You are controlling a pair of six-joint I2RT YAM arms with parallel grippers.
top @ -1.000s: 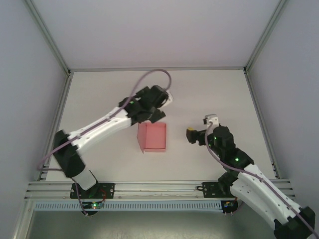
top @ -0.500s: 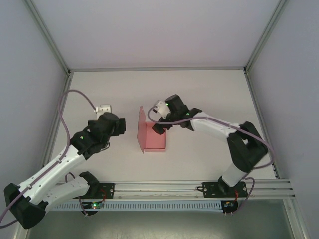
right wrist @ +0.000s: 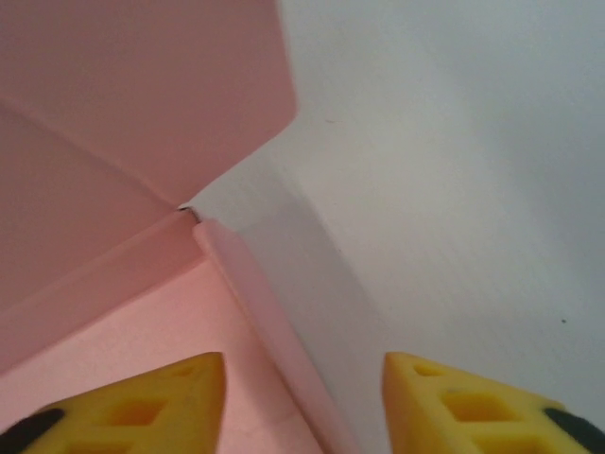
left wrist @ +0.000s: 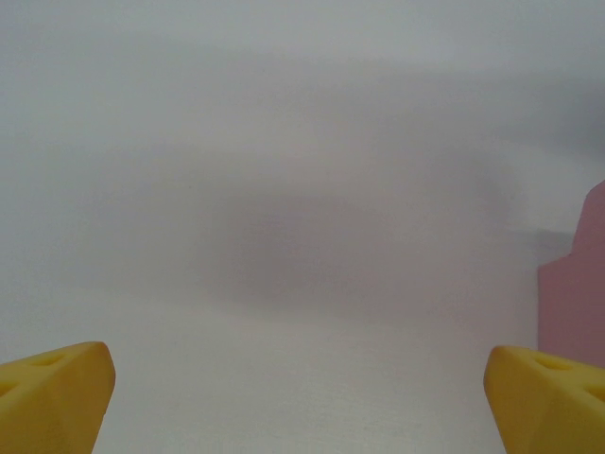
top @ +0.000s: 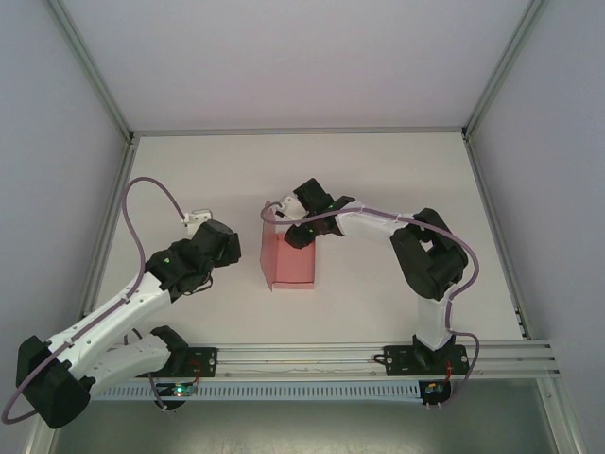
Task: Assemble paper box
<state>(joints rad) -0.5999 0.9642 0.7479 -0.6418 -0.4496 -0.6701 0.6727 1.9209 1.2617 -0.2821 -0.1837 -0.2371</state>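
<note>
The pink paper box (top: pixel 291 263) lay open in the middle of the table (top: pixel 378 180), with one flap standing up on its left side. My right end effector (top: pixel 295 230) was at the box's far edge, half open, with a thin box wall in the gap. My left end effector (top: pixel 225 248) was near the box's left side, wide open and holding nothing.

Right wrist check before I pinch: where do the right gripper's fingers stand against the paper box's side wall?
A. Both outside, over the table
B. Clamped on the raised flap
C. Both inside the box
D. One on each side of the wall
D: the right gripper straddles the side wall of the paper box, one finger over the pink floor and the other over the white table, the jaws not yet closed on it.
</note>
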